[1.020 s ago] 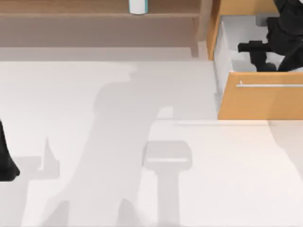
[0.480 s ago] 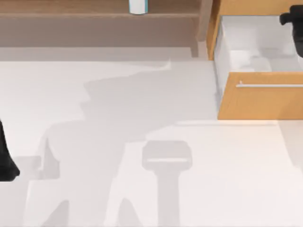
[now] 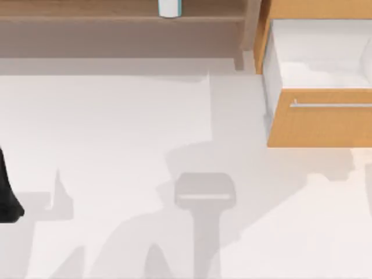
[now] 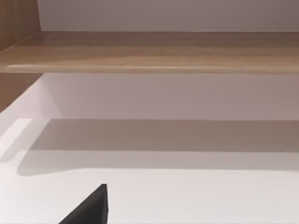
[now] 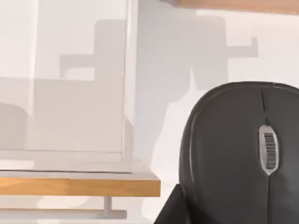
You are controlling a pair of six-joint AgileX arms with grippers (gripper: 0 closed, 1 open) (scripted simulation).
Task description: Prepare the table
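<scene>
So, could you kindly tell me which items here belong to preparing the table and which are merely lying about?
Part of the job:
- table
- computer mouse, close up at the right wrist camera
- open drawer

Lying about:
- white cylinder on the wooden shelf
- parked left arm

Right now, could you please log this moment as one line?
left gripper: parked, table left edge | right gripper: holding mouse near open drawer

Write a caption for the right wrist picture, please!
A black computer mouse held up close beside the open drawer, above the white table.
</scene>
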